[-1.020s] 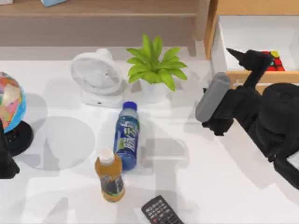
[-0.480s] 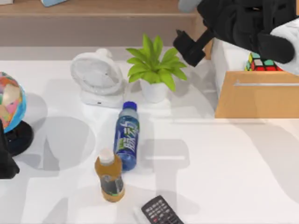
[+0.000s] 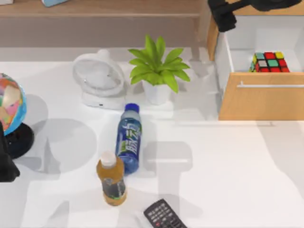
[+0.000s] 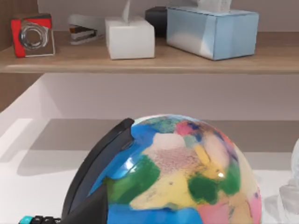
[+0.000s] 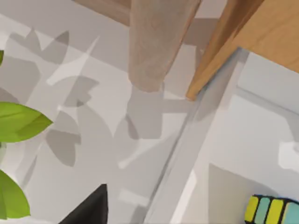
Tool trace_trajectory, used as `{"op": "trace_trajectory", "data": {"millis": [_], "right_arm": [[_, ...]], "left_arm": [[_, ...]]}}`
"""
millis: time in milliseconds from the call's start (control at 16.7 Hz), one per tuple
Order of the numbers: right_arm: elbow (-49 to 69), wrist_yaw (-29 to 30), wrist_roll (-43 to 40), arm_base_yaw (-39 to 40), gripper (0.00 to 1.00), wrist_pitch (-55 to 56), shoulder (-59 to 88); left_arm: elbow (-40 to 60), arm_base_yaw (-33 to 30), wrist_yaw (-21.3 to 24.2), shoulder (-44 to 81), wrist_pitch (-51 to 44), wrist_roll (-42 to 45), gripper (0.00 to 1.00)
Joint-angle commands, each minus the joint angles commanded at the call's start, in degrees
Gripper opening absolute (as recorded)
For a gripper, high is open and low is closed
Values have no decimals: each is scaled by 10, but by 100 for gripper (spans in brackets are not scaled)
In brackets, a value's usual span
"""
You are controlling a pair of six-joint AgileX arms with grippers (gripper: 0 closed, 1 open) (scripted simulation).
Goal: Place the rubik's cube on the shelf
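Note:
The rubik's cube (image 3: 269, 62) lies inside the open drawer (image 3: 260, 102) at the right, against the inner side of the drawer's wooden front; its yellow and teal edge (image 5: 273, 210) also shows in the right wrist view. The shelf (image 3: 104, 8) runs along the back, with its upright post (image 3: 205, 19) beside the drawer. My right gripper (image 3: 223, 16) hangs at the back edge, above the drawer's back left corner and left of the cube, apart from it. At the left table edge, my left arm (image 3: 7, 164) is parked next to the globe.
On the table stand a globe (image 3: 10, 107), a white fan (image 3: 99, 78), a potted plant (image 3: 156, 71), a lying blue bottle (image 3: 129, 137), an upright yellow bottle (image 3: 111, 179) and a remote (image 3: 164, 216). The shelf carries a tissue box (image 4: 212, 28) and other small items.
My right arm has swung from in front of the drawer up and back to the top edge. The cube now lies uncovered. The left arm has not moved.

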Motion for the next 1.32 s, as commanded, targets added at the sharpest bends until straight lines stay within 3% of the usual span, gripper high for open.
{"op": "trace_trajectory", "data": {"millis": [300,540,1020,1320], "right_arm": [[189,1,86,-64,100,-240,133],[278,4,120,-92,100,-337,212],[293,4,125,-94,100,-350,227],[225,4,129,-93,100,-310,200]], "left_arm": [[0,0,0,0,0,0,100],[0,0,0,0,0,0,100],[0,0,0,0,0,0,100],[0,0,0,0,0,0,100]]}}
